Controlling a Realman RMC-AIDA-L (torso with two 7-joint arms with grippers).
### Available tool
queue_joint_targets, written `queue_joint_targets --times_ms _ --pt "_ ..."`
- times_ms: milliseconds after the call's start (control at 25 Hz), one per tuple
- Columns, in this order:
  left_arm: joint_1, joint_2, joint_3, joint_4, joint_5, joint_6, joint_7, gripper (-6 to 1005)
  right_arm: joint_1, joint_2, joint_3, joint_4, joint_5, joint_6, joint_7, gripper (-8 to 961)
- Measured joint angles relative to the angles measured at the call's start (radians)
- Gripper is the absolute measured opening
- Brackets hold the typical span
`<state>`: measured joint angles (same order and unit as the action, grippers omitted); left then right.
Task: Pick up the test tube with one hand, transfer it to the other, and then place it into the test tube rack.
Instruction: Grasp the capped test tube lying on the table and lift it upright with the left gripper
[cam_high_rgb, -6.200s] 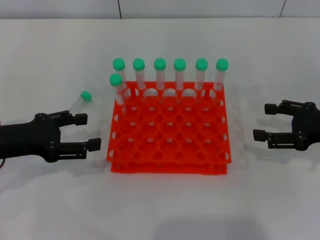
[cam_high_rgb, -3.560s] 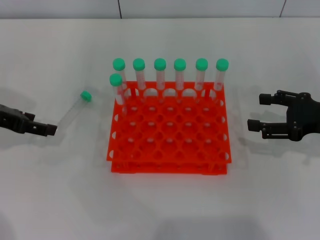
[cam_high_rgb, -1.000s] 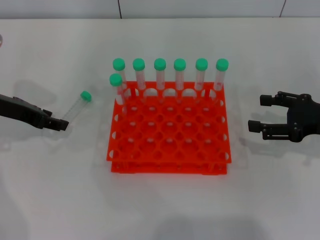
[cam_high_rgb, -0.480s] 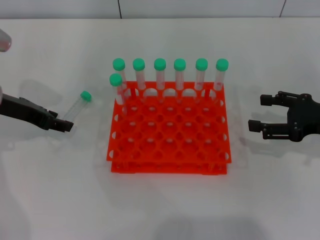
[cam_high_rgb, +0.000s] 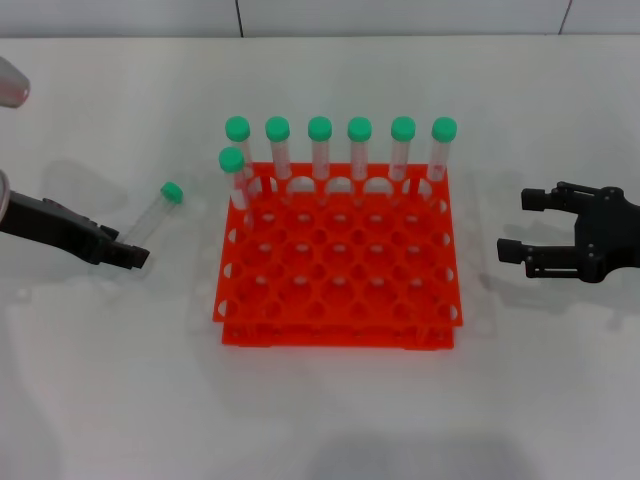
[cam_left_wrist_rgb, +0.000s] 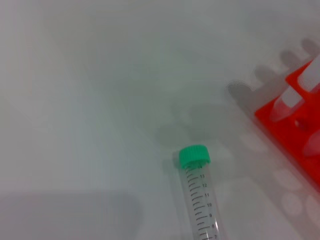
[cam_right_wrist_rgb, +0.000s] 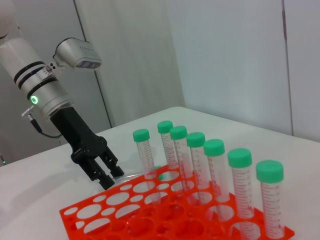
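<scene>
On the white tabletop (cam_high_rgb: 330, 410), left of the square orange-red plastic test tube rack (cam_high_rgb: 338, 262), lies the slim clear test tube with a round green screw cap (cam_high_rgb: 153, 214), cap pointing away from the robot. The left wrist view shows black graduation marks and numerals on it, of which 13 and 10 are readable; the head view shows none of this.

The black two-pronged left gripper (cam_high_rgb: 128, 254) is tipped down at the tube's lower end, prongs parted on either side of it. The right wrist view confirms this gap and shows a green light on the silver-grey wrist (cam_right_wrist_rgb: 44, 93).

Six green-capped clear tubes (cam_high_rgb: 319, 147) stand upright along the rack's far edge, and a seventh in the next row at the left.

The black right gripper (cam_high_rgb: 522, 224) sits right of the rack, well apart, prongs spread and holding nothing.
</scene>
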<state>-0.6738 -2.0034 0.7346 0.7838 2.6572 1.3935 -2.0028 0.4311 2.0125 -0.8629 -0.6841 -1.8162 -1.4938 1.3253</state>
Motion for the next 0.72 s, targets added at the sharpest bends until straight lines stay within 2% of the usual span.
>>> queue_joint_targets --times_ms 480,720 --pt "-0.017 0.005 0.008 0.0 0.037 0.011 -0.008 563 0.0 0.0 0.0 0.0 0.0 0.001 0.0 841" --pt "-0.031 0.002 0.039 -0.007 0.045 0.012 -0.019 553 0.0 0.0 -0.002 0.0 0.0 0.001 0.0 840"
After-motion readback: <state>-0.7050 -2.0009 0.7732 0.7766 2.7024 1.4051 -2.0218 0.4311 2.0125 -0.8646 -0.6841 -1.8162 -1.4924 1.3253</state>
